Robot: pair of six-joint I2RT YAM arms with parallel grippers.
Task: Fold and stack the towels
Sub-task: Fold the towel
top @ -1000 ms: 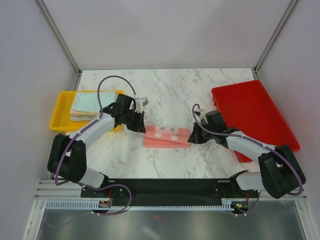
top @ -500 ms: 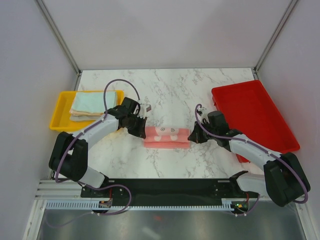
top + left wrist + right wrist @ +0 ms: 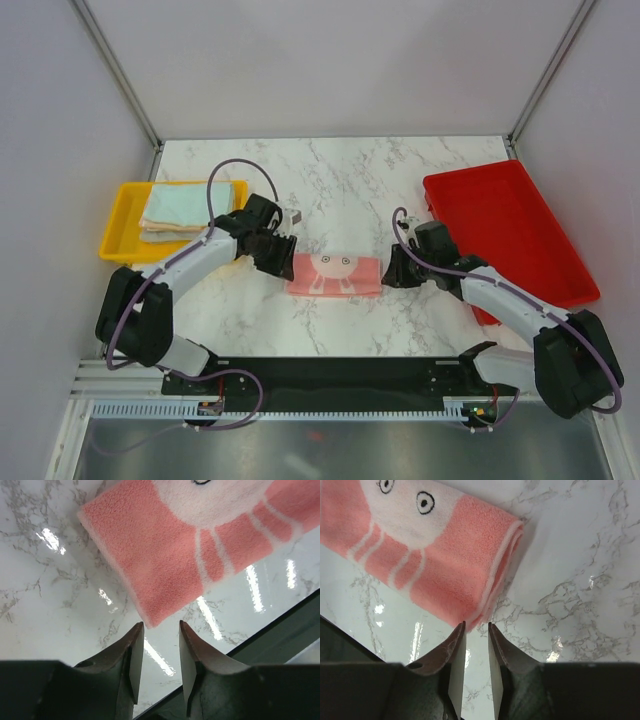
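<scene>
1. Pink patterned towel [image 3: 335, 273]: it lies folded into a flat band on the table [image 3: 340, 170], midway between the two arms. Its upper face shows a white figure with two ringed eyes and short white stripes.
2. Left fingers [image 3: 131, 655]: they are set at the left end of the towel [image 3: 175, 545]. They are spread a little, and only bare marble shows in the gap. The towel's near corner ends just ahead of the fingertips, and whether it touches them cannot be told.
3. Right fingers [image 3: 455, 655]: they are set at the right end of the towel [image 3: 420, 560], where the folded layers show as a rounded, doubled edge. They are parted by a narrow gap and grip nothing. The near corner of the towel reaches just to the tips.
4. Left arm [image 3: 190, 260] and right arm [image 3: 490, 290]: both reach in from the near edge of the table and converge on the two ends of the towel. In the top view the fingers themselves are too small to read.
5. Yellow tray [image 3: 115, 235]: it stands at the left edge of the table and holds a neat stack of folded towels. A mint green towel [image 3: 185, 205] lies on top, with paler layers showing beneath it.
6. Red tray [image 3: 500, 230]: it stands at the right edge of the table, well apart from the pink patterned towel. The right arm passes in front of its near corner.
</scene>
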